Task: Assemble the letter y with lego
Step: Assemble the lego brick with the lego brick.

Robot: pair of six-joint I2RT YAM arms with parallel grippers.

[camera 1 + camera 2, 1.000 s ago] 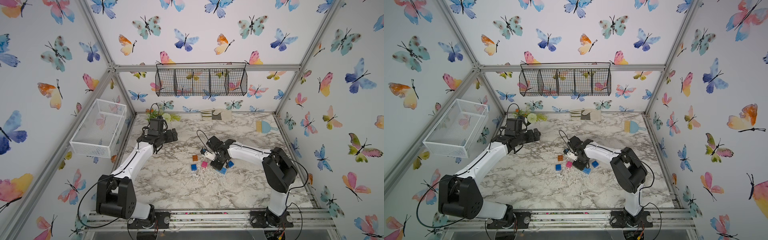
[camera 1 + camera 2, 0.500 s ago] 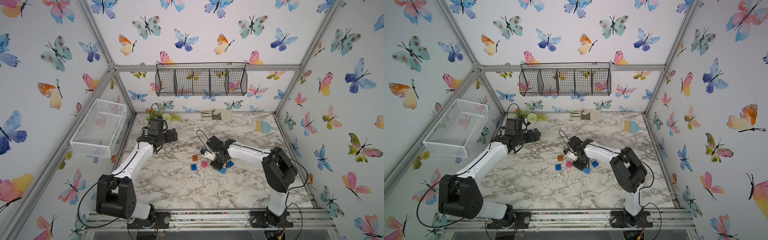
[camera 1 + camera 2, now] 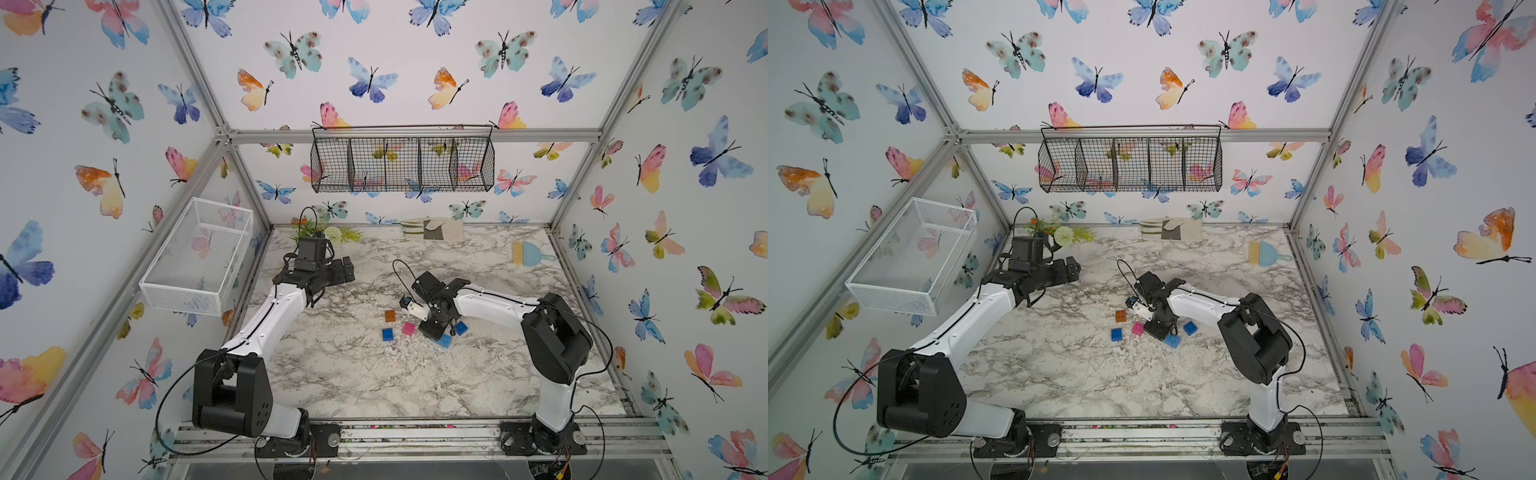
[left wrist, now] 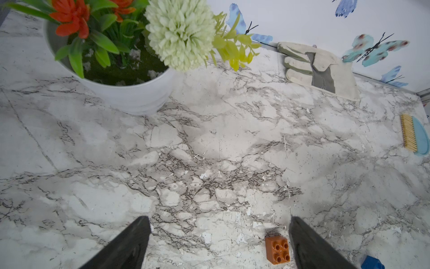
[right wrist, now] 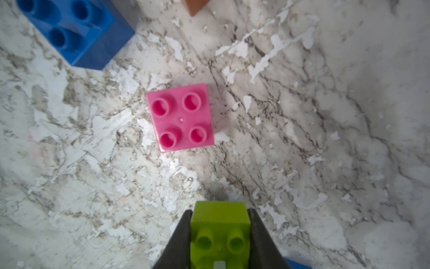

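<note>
Over the table [image 3: 365, 374], we see the right end effector [image 5: 220, 210] clamped on a lime green brick [image 5: 220, 235] near the loose pink brick [image 5: 181, 117]; the left end effector [image 4: 218, 220] gapes wide, empty.

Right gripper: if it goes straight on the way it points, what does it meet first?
Likely bare marble table just short of the pink brick, the held lime green brick touching first; depth unclear.

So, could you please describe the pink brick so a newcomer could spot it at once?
On the marble table, find the loose bricks by the right gripper. The pink brick sits studs up, between that gripper and a dark blue brick; it is the only pink one.
</note>
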